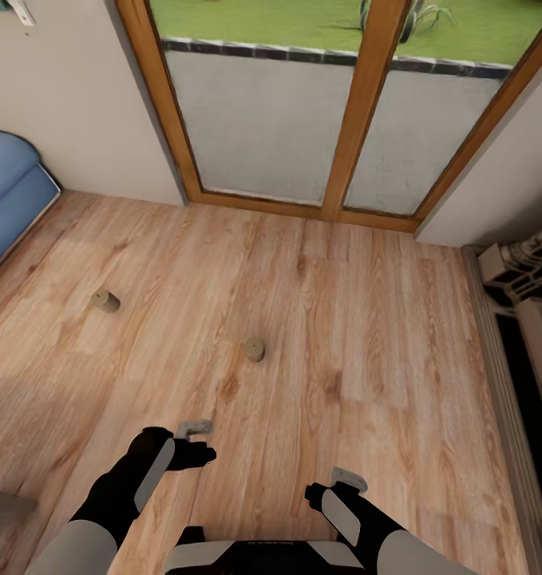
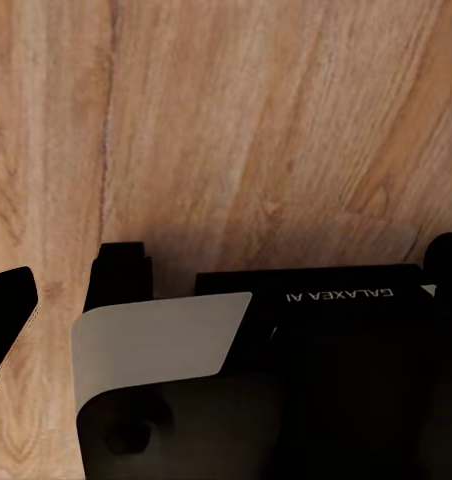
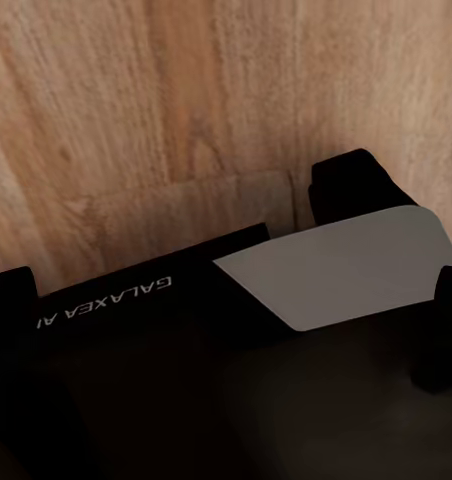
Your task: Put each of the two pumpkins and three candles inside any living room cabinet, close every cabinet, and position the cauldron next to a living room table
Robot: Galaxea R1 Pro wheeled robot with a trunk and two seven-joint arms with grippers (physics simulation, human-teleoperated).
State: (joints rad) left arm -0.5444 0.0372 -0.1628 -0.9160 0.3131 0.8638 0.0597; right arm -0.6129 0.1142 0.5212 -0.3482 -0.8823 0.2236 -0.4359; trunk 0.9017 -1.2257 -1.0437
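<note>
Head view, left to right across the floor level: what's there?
Blue sofa → candle → second candle → glass door's wooden centre post → shelf unit at the right edge.

A blue sofa (image 1: 7,196) and dark shelving (image 1: 526,319) are cut by the edges.

I see a wood plank floor (image 1: 318,319) across most of the frame, a wood-framed glass door (image 1: 358,112) at top with grass beyond, beige walls (image 1: 63,104), and a blue sofa (image 1: 7,200) at left.
</note>
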